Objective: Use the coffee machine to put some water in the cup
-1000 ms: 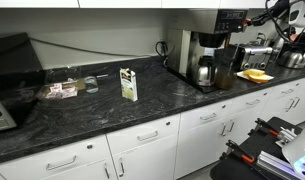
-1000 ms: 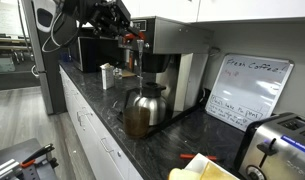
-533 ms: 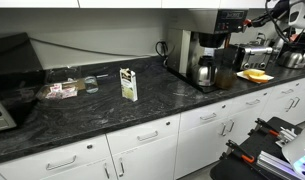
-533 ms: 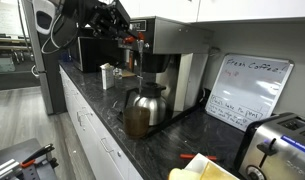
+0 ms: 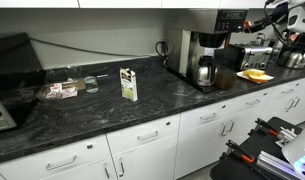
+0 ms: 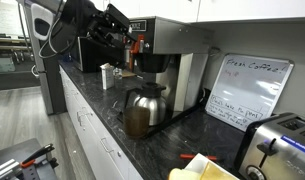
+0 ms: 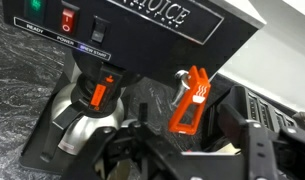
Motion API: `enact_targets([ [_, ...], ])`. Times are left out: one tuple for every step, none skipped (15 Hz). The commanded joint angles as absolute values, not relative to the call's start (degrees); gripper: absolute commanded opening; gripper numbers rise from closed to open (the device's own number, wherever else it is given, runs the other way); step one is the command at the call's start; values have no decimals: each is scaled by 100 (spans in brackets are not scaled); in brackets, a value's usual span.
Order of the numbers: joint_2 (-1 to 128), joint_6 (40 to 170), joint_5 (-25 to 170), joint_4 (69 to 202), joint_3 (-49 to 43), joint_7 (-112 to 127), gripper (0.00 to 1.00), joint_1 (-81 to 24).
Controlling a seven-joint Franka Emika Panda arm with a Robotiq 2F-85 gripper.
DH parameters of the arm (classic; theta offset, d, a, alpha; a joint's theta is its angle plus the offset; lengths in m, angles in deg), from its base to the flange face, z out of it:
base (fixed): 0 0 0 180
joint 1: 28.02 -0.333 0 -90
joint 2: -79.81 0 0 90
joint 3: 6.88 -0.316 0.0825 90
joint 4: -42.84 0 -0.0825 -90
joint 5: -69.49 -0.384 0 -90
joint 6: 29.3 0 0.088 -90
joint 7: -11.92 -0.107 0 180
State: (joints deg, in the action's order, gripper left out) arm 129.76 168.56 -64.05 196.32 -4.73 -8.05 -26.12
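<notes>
Dark stone counter (image 5: 162, 95) runs over white cabinets, with an open stretch between a small carton (image 5: 128, 83) and the coffee machine (image 5: 207, 42), which stands back against the wall. Past the machine the room is tighter, with a toaster (image 6: 277, 145) and a leaning whiteboard (image 6: 248, 90) taking up the far end. A steel carafe (image 6: 145, 105) sits on the machine's base, and the brownish cup (image 5: 225, 78) stands on the counter just beside it, on the side nearer the front edge. The gripper (image 6: 130, 42) hangs in the air before the machine's upper face, near the orange lever (image 7: 191, 100) and above the carafe. Nothing shows in its grip, and its jaws stand apart and are opening, but whether they touch the lever cannot be told. The arm (image 6: 82, 22) comes in high over the counter, its wrist turned towards the machine.
</notes>
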Motion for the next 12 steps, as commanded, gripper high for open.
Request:
enact_targets([
  [13054,16856,-6571,19663,-566,-806,100,-2542],
  [13061,16856,-6579,19668,-584,-803,100,-2532],
  [13079,16856,-6581,19672,-606,-797,100,-2531],
  [13097,16856,-6577,19674,-627,-790,100,-2529],
  [12997,16846,-6512,19644,-526,-734,100,-2594],
  [13012,16848,-6512,19643,-541,-734,100,-2596],
  [13028,16849,-6512,19646,-549,-733,100,-2597],
  [13045,16849,-6512,19651,-554,-733,100,-2598],
  [13059,16849,-6512,19655,-554,-733,100,-2598],
  [13065,16850,-6512,19659,-555,-733,100,-2598],
  [13066,16849,-6512,19661,-555,-733,100,-2598],
  [13066,16849,-6513,19664,-556,-733,100,-2598],
])
